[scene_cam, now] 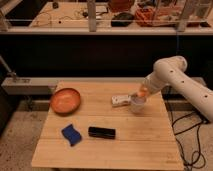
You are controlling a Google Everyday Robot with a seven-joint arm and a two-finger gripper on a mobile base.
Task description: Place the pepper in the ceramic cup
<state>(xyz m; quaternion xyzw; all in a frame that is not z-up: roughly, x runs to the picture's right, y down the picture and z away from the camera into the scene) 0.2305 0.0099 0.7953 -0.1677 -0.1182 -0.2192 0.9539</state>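
Observation:
The ceramic cup (138, 104) is a small white cylinder standing on the right half of the wooden table (130, 145). Just above its rim is the pepper (143, 92), a small orange rounded thing at the tip of my gripper (141, 95). The white arm (167, 72) comes in from the right and angles down to the cup. The gripper hangs directly over the cup's mouth. I cannot make out whether the pepper is held or resting in the cup's opening.
A wide orange-brown bowl (65, 100) sits at the table's left. A flat white box (120, 100) lies just left of the cup. A blue sponge (71, 134) and a black bar (102, 132) lie near the front. Cables trail on the floor at right.

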